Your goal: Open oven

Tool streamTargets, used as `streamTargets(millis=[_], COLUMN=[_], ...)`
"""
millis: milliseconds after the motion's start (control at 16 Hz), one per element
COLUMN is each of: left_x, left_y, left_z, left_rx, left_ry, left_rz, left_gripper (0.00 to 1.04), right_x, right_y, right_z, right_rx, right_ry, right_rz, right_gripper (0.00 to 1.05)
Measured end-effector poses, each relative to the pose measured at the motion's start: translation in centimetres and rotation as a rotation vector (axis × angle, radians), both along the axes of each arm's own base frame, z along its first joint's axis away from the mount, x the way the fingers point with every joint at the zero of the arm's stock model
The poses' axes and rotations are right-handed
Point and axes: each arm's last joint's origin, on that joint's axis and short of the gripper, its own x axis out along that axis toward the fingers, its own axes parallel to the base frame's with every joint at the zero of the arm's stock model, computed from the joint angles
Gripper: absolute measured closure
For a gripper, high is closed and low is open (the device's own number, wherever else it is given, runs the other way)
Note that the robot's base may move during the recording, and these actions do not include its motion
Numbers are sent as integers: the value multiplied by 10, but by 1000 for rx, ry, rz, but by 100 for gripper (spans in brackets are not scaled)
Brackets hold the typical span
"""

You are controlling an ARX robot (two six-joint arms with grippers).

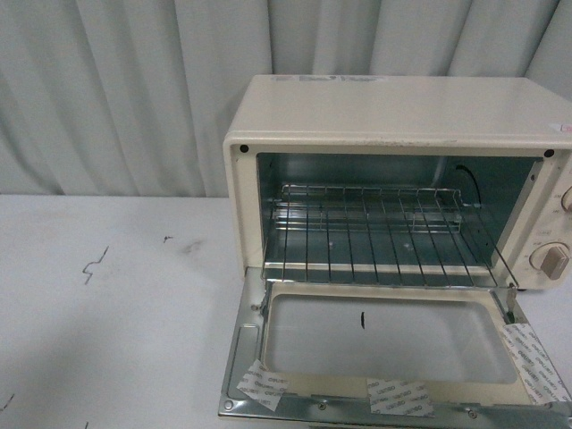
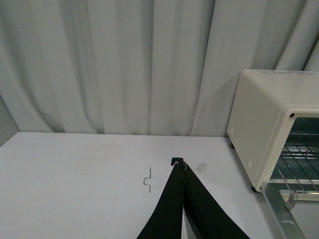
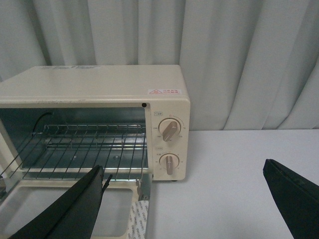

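Observation:
The cream-white oven (image 1: 393,116) stands on the white table at the right of the front view. Its glass-windowed door (image 1: 384,349) hangs fully down and flat, showing the wire rack (image 1: 375,232) inside. Two round knobs (image 3: 169,130) sit at its right. The handle is out of view. Neither arm shows in the front view. My left gripper (image 2: 178,163) is shut and empty, over the table to the left of the oven (image 2: 269,129). My right gripper (image 3: 184,172) is open and empty, in front of the oven's (image 3: 99,89) knob side, one finger (image 3: 75,204) over the lowered door.
A pale pleated curtain (image 1: 134,89) hangs behind the table. The white table (image 1: 107,304) has small dark scratch marks (image 1: 94,265) left of the oven. Taped labels (image 1: 398,396) stick to the door's inner edge.

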Motion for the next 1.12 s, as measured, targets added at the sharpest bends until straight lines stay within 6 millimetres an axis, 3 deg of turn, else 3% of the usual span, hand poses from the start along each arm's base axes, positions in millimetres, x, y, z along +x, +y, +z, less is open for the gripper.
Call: streamTargets(millis=[1122], left_x=[-10], left_y=[0], left_z=[0], left_rx=[0], left_ry=[1], left_rz=[0], left_gripper=[103], right_x=[0], right_y=[0], right_z=[0], right_rx=[0], right_ry=[0], right_rz=[0], right_gripper=[6])
